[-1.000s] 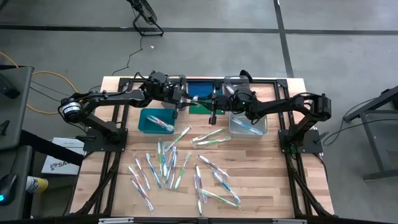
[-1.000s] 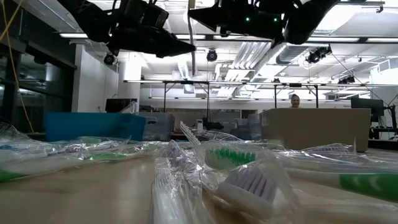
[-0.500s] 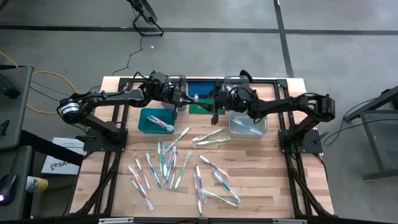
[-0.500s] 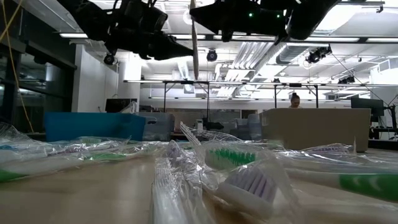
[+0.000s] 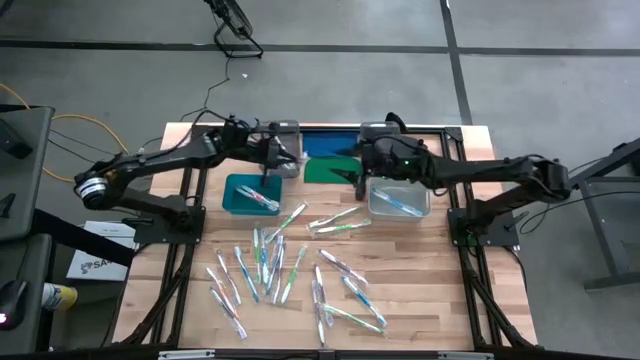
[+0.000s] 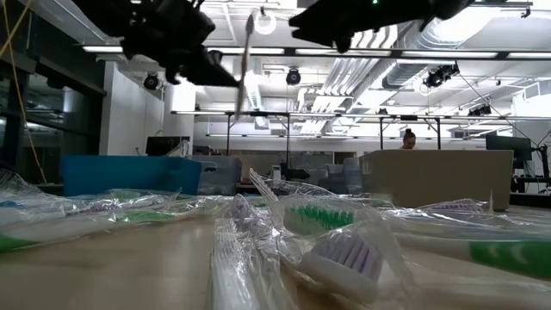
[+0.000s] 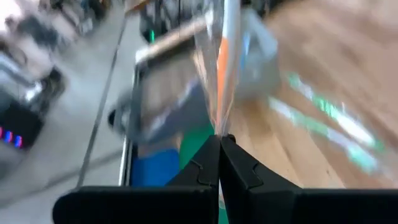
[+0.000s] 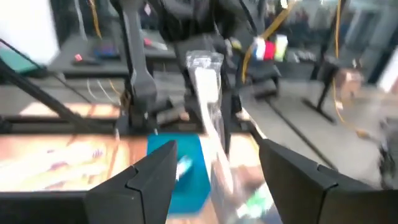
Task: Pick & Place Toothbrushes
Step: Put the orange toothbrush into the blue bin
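High view showed both arms meeting at the top centre of the frame, above the far row of bins, in what looked to me like a hand-over. The left gripper [image 5: 272, 158] sat just above the teal bin [image 5: 249, 193], and the left wrist view showed its two dark fingers [image 7: 207, 167] pressed tight together on the tail of a wrapped toothbrush [image 7: 221, 62], which stood straight up out of them. In the low view that same brush hung upright near the top of the frame, well above the table. The right gripper [image 5: 360, 170] hovered right of centre, by the green lid [image 5: 325, 170] and the clear bin [image 5: 400, 197]; its wrist view showed the jaws spread wide with the brush between them but touching neither, so I judged it had given up its hold. Each bin already held a brush or two, the teal one likely being the left arm's target. The rest of the toothbrushes [image 5: 285, 270] lay scattered across the wooden table [image 5: 420, 290], lower centre, unsorted.
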You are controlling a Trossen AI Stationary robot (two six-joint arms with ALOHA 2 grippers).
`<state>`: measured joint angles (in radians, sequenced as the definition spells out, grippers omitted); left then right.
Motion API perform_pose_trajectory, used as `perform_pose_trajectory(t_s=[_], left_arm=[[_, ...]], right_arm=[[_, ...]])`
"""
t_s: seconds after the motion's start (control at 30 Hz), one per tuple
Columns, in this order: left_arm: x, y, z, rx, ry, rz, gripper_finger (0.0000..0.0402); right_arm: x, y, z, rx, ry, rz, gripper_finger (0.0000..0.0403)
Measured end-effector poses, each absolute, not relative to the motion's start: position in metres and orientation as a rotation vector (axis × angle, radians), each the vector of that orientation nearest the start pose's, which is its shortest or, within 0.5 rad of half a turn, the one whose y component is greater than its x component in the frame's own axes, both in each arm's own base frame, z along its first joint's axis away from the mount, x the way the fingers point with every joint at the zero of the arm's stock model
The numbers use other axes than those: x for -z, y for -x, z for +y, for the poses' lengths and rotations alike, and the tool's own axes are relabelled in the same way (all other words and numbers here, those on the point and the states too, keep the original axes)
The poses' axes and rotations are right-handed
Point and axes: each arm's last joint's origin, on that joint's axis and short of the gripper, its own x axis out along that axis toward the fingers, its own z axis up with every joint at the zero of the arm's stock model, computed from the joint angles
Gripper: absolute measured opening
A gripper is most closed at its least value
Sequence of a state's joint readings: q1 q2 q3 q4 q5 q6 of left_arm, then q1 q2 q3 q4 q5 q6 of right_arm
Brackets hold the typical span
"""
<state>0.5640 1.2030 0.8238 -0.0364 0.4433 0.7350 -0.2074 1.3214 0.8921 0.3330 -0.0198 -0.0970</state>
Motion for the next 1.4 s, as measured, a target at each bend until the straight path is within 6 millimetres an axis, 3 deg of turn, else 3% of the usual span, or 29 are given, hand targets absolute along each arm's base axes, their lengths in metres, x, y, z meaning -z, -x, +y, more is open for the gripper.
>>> perform_pose_trajectory(t_s=[0.33,0.67,1.13,1.4], left_arm=[[-0.275,-0.172,0.104,-0.101,-0.473,0.815,0.0001],[-0.259,-0.154,0.098,-0.127,-0.44,1.125,0.0],[-0.254,-0.157,0.077,-0.002,-0.512,1.214,0.0],[-0.235,-0.171,0.077,0.083,-0.529,1.351,0.0]], right_arm=[[-0.304,-0.272,-0.047,0.272,0.066,0.263,0.0222],[-0.3,-0.271,-0.045,0.283,0.02,0.299,0.0222],[-0.298,-0.271,-0.043,0.281,-0.009,0.313,0.0222],[-0.296,-0.271,-0.042,0.273,-0.035,0.328,0.0218]])
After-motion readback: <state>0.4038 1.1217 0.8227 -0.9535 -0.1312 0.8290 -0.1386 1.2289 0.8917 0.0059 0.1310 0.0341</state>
